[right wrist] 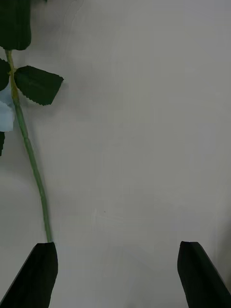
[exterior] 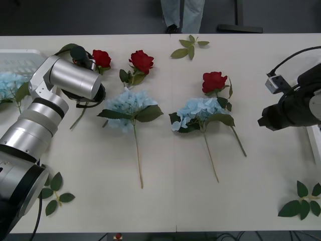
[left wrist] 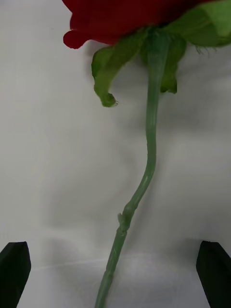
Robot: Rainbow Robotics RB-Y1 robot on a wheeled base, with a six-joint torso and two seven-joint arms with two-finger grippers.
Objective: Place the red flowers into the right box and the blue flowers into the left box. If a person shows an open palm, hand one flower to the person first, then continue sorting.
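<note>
**Left gripper poised over a rose stem**

Over the table's far left, the left gripper [left wrist: 115, 274] is held with its black fingers spread wide, nothing gripped between them. A red rose [left wrist: 120, 19] lies just ahead of it, and its thin green stem [left wrist: 144, 178] runs back between the two fingertips, slightly off centre. For a sound grasp, the stem should be centred between the fingers and the gripper lowered until they bracket it against the table [exterior: 165, 191] before closing; a pinch on the leaves or head is best avoided.

At the table's right edge the right gripper [right wrist: 115, 274] is likewise open and empty, with another stem [right wrist: 33, 173] ending at one fingertip. Two blue hydrangeas [exterior: 131, 106] and two more roses [exterior: 214, 81] lie mid-table; the left box [exterior: 20, 56] already holds a blue head.
</note>
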